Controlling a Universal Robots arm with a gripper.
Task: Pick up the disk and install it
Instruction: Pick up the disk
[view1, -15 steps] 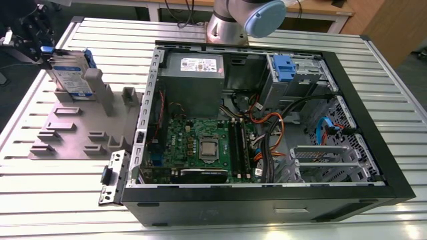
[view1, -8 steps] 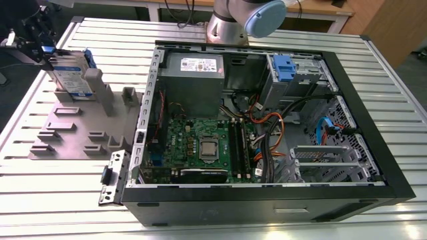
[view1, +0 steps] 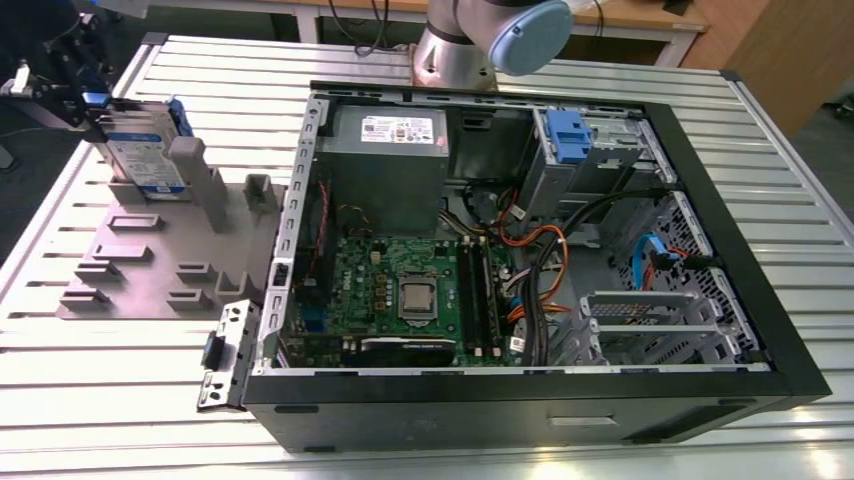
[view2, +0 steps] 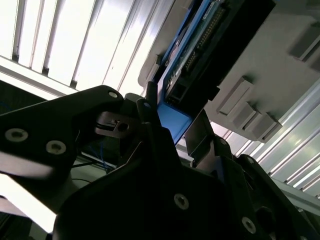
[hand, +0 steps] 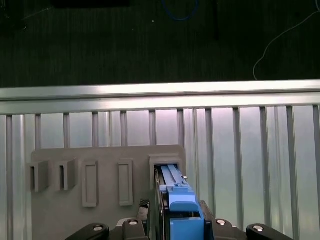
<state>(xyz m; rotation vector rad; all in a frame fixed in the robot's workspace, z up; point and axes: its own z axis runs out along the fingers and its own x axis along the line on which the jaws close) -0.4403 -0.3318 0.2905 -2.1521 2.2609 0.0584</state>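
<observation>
Upright in grey holder at exterior view's left, beside open computer case: disk, top edge pinched by gripper.

The silver robot arm with a pale blue joint cap stands at the back of the scene in the exterior view. Its black gripper sits far to the exterior view's left. Its dark fingers are closed against both sides of the upright silver metal disk with blue rails.
</observation>
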